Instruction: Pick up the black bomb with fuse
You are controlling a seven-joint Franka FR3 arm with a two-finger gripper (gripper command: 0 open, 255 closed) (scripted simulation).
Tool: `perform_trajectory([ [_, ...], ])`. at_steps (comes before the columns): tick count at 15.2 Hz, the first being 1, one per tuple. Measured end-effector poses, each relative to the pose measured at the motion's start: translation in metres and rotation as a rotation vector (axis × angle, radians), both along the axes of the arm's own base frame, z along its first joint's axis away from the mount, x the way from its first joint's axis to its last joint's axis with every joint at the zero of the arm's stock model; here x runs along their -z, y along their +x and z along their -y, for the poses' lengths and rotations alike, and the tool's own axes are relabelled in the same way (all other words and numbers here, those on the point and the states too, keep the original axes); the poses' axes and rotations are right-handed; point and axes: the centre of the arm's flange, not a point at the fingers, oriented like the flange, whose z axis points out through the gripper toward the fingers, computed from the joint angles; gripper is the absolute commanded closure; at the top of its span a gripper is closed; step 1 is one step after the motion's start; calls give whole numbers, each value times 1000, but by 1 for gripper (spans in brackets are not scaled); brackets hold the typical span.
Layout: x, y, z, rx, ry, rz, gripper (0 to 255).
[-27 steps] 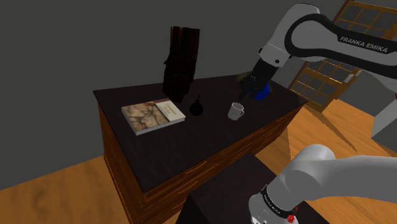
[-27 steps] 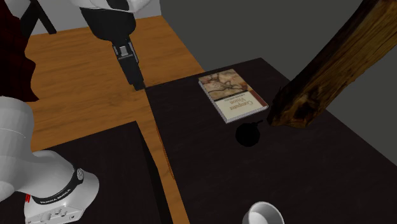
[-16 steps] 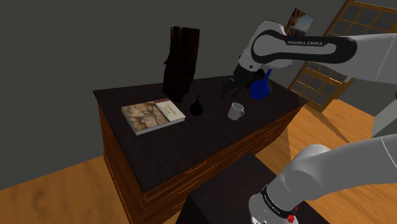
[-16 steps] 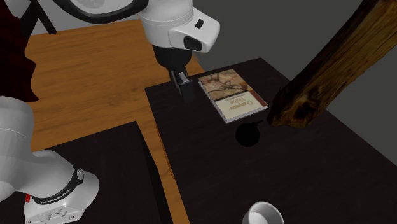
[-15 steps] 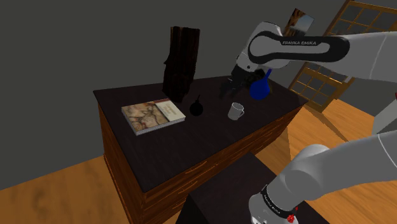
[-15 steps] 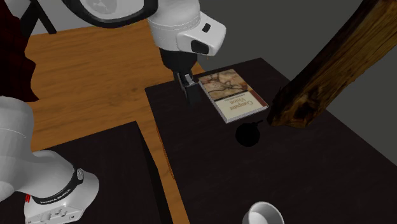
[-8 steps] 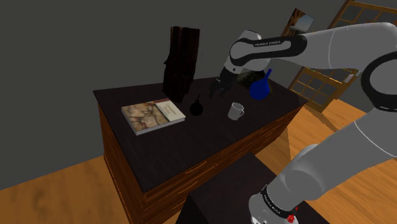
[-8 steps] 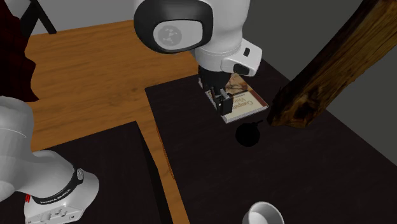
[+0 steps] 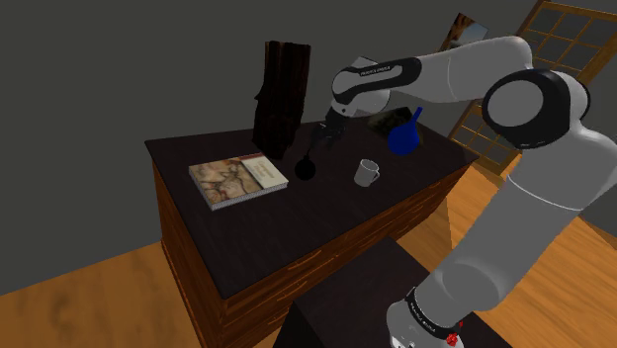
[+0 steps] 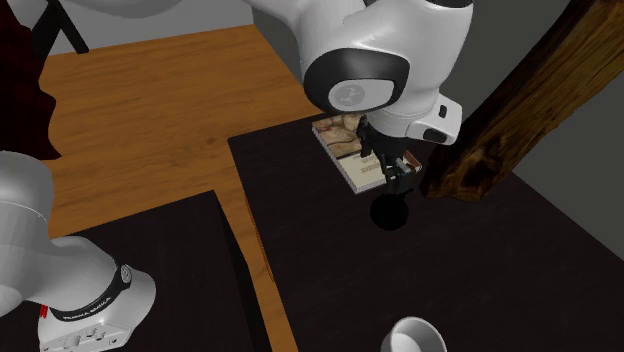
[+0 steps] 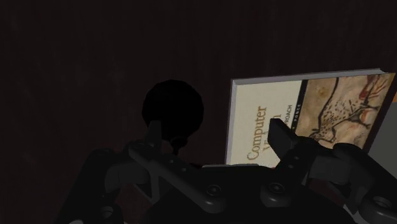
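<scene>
bomb: I see the black bomb sitting on the dark desk, just beside the book | gripper: I see it open, right above the bomb, holding nothing

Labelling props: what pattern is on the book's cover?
Tan and brown cave-painting-style animals beside a white title band; the book shows best in the wrist view.

arm: glossy white links | joints: dark grey | forearm: white lettering | base: red mark | jaws: black
</scene>
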Motion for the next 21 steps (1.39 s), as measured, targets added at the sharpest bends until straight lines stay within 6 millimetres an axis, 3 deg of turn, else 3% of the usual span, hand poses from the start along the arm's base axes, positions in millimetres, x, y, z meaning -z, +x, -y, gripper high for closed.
perform_trajectory([
  [4, 29, 46, 15, 6, 4, 6, 0],
  [7, 47, 67, 21, 9, 7, 8, 0],
  [14, 85, 72, 24, 9, 8, 9, 0],
  [15, 87, 73, 24, 9, 7, 9, 255],
  [21, 89, 73, 25, 10, 7, 11, 255],
])
